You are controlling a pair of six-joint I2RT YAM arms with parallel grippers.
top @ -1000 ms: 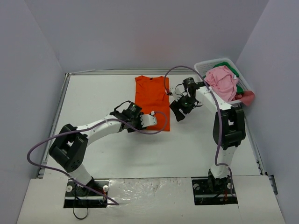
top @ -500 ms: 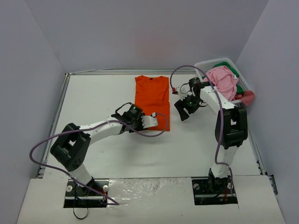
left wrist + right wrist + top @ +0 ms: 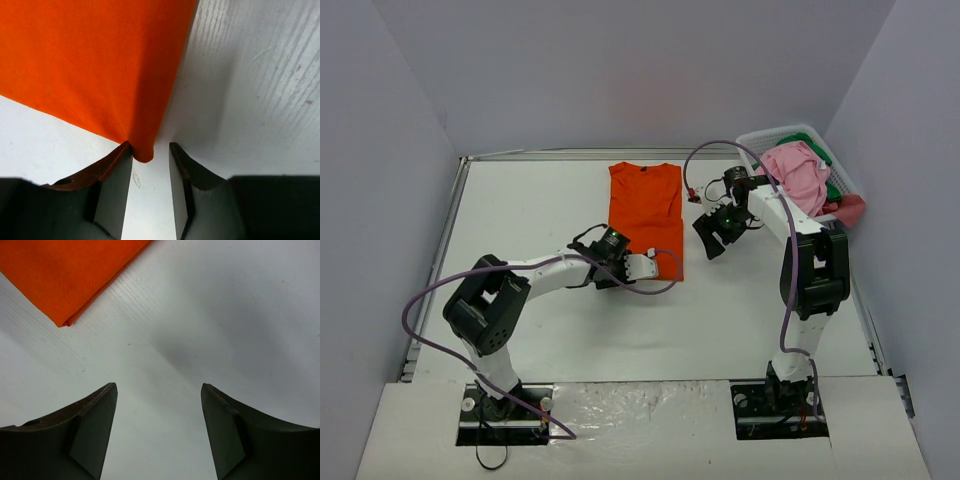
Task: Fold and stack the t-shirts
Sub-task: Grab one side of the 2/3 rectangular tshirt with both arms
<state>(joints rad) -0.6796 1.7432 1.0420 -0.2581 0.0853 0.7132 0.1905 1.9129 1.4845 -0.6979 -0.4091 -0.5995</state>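
The orange t-shirt (image 3: 645, 210) lies flat on the table as a long narrow strip, folded lengthwise. My left gripper (image 3: 654, 264) is at its near left corner. In the left wrist view the jaws (image 3: 150, 150) stand a little apart, and the shirt's corner (image 3: 143, 150) sits at the tips, against the left finger. My right gripper (image 3: 706, 240) is open and empty over bare table, just right of the shirt. Its wrist view (image 3: 159, 386) shows a shirt corner (image 3: 65, 275) at the upper left. The pink t-shirt (image 3: 795, 175) and the green one (image 3: 834, 188) lie in the basket.
The white slotted basket (image 3: 772, 136) stands at the far right corner, with pink cloth hanging over its right rim. Grey walls close the table on three sides. A purple cable loops from each arm.
My right gripper has drawn back to the right, away from the shirt's right edge, then stayed still. My left gripper has moved slightly down, to the shirt's near left corner.
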